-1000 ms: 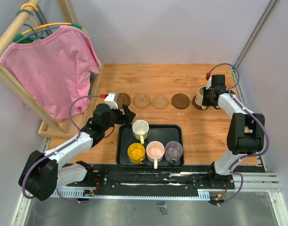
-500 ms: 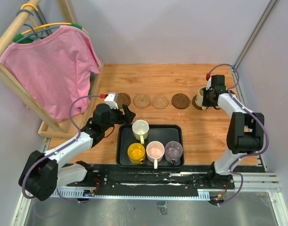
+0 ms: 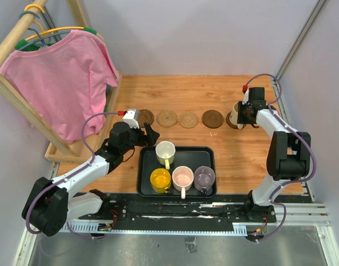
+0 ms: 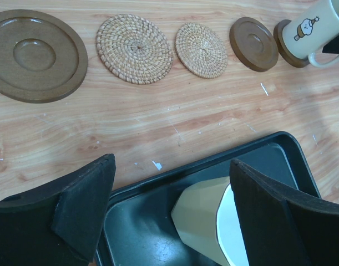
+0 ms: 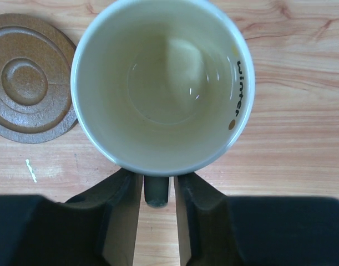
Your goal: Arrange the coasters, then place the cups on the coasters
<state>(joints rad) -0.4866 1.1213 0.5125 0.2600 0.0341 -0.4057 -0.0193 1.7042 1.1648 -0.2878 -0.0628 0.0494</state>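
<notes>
Five coasters lie in a row: dark [image 3: 145, 117], tan [image 3: 167, 118], tan [image 3: 188, 119], dark [image 3: 212, 118], and a dark one [image 4: 284, 45] under the cream cup [image 3: 237, 111]. My right gripper [image 5: 157, 185] straddles that cup's handle [image 5: 156, 192]. Its jaws are open a little, with a thin gap on each side of the handle. The cream cup [image 5: 163, 83] stands upright beside a bare dark coaster [image 5: 28, 83]. My left gripper [image 4: 172, 172] hangs wide open over the tray's left end, with the white cup [image 4: 211, 221] below it. The yellow [image 3: 160, 179], pink [image 3: 182, 177] and purple [image 3: 205, 177] cups stand in the tray.
The black tray [image 3: 213, 160] sits at the near middle of the wooden table. A wooden rack with a pink shirt [image 3: 61, 77] leans at the far left. A metal post [image 3: 302, 39] runs along the right wall.
My right gripper's jaws have parted slightly from the cream cup's handle. The cup stays on its coaster. The left arm has not moved.
</notes>
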